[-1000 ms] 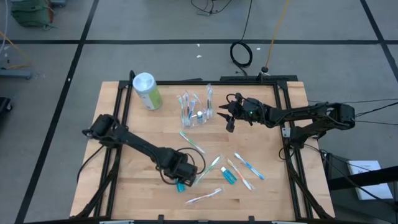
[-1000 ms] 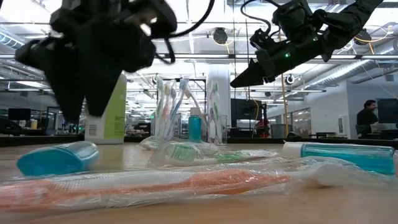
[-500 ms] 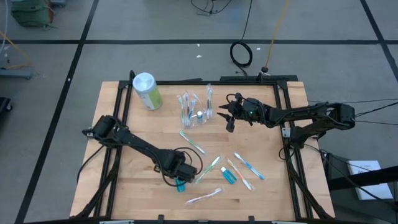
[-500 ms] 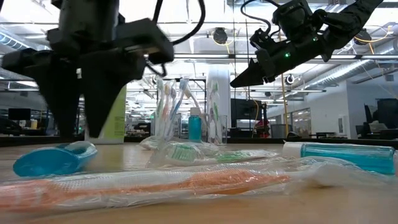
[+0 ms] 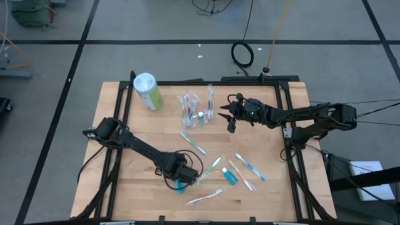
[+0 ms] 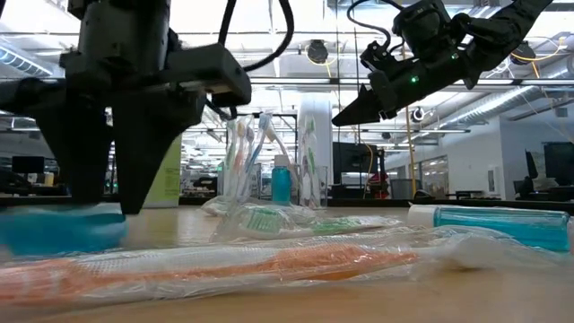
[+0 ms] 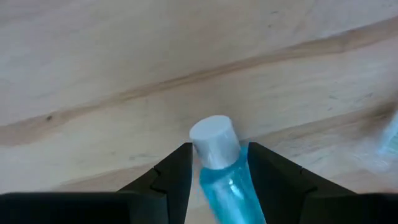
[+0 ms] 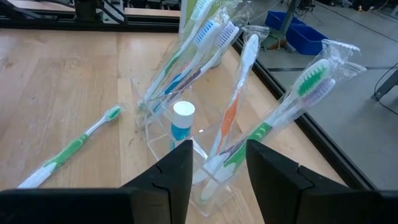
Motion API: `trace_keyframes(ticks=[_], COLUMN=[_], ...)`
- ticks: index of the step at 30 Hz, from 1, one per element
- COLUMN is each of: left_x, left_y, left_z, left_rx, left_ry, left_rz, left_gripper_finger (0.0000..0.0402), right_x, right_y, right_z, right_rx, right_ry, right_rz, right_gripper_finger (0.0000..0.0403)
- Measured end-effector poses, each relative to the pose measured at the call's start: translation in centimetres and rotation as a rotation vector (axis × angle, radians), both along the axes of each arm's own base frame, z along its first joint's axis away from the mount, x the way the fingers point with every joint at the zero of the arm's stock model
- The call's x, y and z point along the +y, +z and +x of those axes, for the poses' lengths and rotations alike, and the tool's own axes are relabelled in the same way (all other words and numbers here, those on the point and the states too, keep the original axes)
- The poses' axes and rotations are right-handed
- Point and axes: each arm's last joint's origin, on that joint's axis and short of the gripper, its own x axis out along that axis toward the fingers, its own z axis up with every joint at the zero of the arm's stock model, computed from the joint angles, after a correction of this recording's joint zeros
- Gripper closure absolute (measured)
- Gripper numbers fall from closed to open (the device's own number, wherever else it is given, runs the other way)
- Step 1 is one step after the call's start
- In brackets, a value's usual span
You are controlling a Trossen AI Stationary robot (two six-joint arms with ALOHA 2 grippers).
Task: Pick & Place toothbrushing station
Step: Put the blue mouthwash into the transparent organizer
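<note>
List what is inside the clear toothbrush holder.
The clear holder holds several wrapped toothbrushes standing tilted, with blue, orange and green showing, plus one upright blue white-capped tube. The right gripper's fingers hide the holder's base.

Left gripper (image 7: 217, 171) lower, seemingly astride tube (image 7: 224, 174).

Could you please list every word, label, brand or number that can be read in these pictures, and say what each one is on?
No text can be read in any view.
Green canister: printing near its base in the low view, too blurred to read.
Blue tube between the left gripper's open fingers: no lettering visible.
Wrapped toothbrushes in the clear holder ahead of the right gripper: no legible print.
Wrapped toothbrush and blue tube lying on the table: no legible print.
</note>
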Motion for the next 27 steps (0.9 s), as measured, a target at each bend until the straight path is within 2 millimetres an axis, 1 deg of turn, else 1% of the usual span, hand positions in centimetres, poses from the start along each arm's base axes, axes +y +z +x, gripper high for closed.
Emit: trace_keyframes(ticks=[5,9,15,18,23,25,27], left_x=[0.1,0.1,0.1,0.1,0.4,0.7,1.2], left_y=[-0.4,-1.1,-2.0,-2.0,-2.0,-2.0,-1.8], left_z=[-0.2,-0.5,-0.5,-0.5,-0.4,-0.2,-0.1], left_rx=[-0.001,0.013,-0.044,-0.045,-0.056,-0.060,-0.072], left_ry=[-0.017,-0.021,-0.039,-0.042,-0.092,-0.102,-0.138], left_rz=[0.007,-0.034,-0.065,-0.065,-0.060,-0.064,-0.074], left_gripper_finger=[0.0243,0.0243,0.0244,0.0260,0.0308,0.0315,0.0311], right_x=[0.0,0.0,0.0,0.0,0.0,0.0,0.0], right_y=[0.0,0.0,0.0,0.0,0.0,0.0,0.0], right_z=[0.0,0.0,0.0,0.0,0.0,0.0,0.0], right_rx=[0.000,0.000,0.000,-0.001,-0.001,-0.001,-0.001], right_ry=[0.000,-0.001,-0.001,-0.001,-0.001,0.000,0.000], right_rz=[0.000,0.000,0.000,0.000,0.000,0.000,0.000], right_gripper_finger=[0.0261,0.0261,0.0261,0.0261,0.0261,0.0261,0.0261])
